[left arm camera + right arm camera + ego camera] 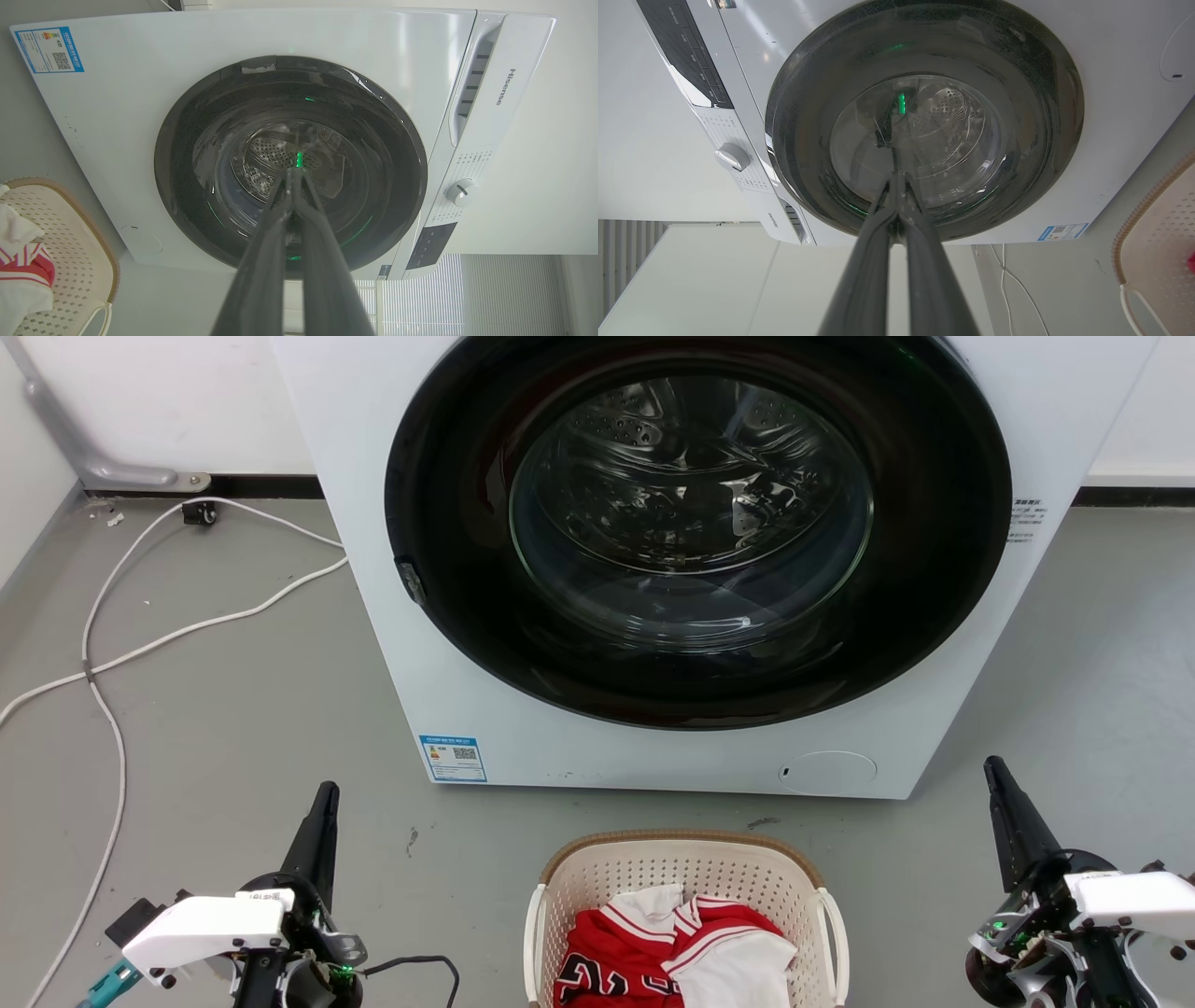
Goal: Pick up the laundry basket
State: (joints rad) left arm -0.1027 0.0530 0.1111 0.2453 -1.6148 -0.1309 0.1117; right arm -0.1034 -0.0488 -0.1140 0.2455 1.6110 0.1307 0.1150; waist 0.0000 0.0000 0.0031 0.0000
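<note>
The laundry basket (pixel 691 870) stands upright on the grey floor (pixel 233 737), mouth up. It is directly in front of the washing machine (pixel 467 709), a little apart from its base, and between the 2 grippers. Its brown rim curves round the far end, which faces the machine, and its 2 white handles (pixel 534 933) sit on its left and right sides. The bottom edge of the head view cuts off the near end, so its long axis cannot be told. Inside it lie red and white clothes (pixel 625 957), heaped toward the near side, with the perforated far wall bare above them. The left gripper (pixel 327 791) hangs to the left of the basket, well apart from it, pointing at the machine. Its jaws are pressed together, tips touching, with nothing between them. The right gripper (pixel 991 765) mirrors it on the right, also well apart, with jaws likewise closed on nothing. A white cable (pixel 187 633) trails across the floor at the left.
</note>
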